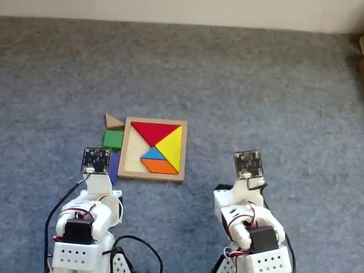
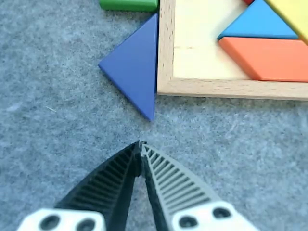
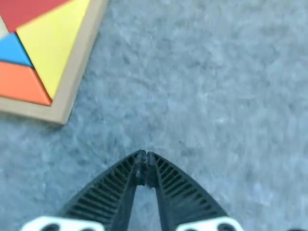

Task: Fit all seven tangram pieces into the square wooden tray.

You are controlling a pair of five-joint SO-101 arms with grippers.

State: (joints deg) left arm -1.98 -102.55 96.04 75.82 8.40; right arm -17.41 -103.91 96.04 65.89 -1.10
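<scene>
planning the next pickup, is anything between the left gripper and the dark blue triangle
Only bare grey carpet; the left wrist view shows it between the left gripper and the dark blue triangle.

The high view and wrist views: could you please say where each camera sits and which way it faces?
High view: overhead, looking down on the tray; left arm and right arm show.
Left wrist view: on that wrist, facing the blue triangle beside the tray; shut left gripper shows.
Right wrist view: on that wrist, facing the tray's corner; shut right gripper shows.
All three share the tray.
</scene>
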